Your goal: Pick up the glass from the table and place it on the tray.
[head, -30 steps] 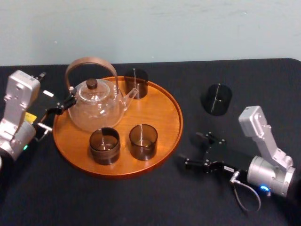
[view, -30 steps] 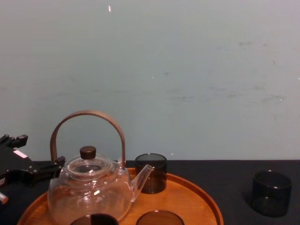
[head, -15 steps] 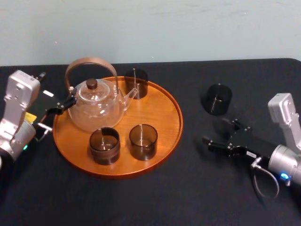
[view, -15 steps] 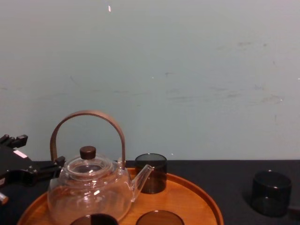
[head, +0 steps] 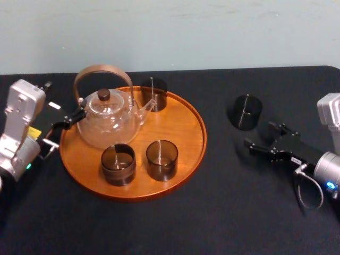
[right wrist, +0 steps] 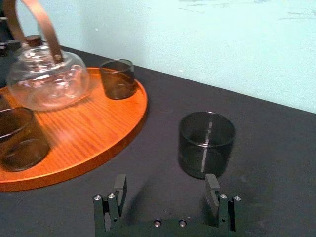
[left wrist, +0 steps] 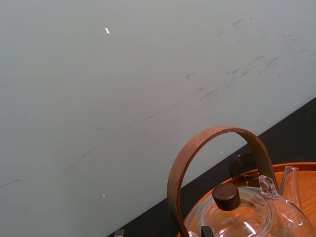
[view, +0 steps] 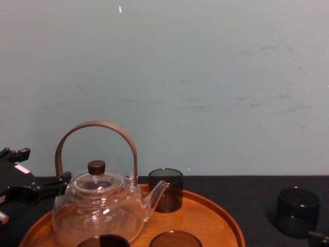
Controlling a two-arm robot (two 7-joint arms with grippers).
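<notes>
The glass (head: 245,111) is a short dark smoked tumbler standing upright on the black cloth table (head: 223,212), to the right of the tray (head: 183,125). In the right wrist view the glass (right wrist: 206,144) stands just ahead of my right gripper (right wrist: 166,190), nearer one finger than the other. That right gripper (head: 260,135) hangs low, open and empty, a little in front and to the right of the glass, not touching it. The left gripper (head: 64,101) rests open at the tray's left edge beside the teapot. In the chest view the glass (view: 297,211) shows at lower right.
On the round wooden tray stand a glass teapot (head: 106,119) with a brown hoop handle and three dark glasses (head: 154,94), (head: 118,163), (head: 161,159). Bare tray floor lies on its right side. A pale wall runs behind the table.
My right gripper has moved right and back, from near the tray's front right rim to just beside the glass. The left arm and all the things have stayed still.
</notes>
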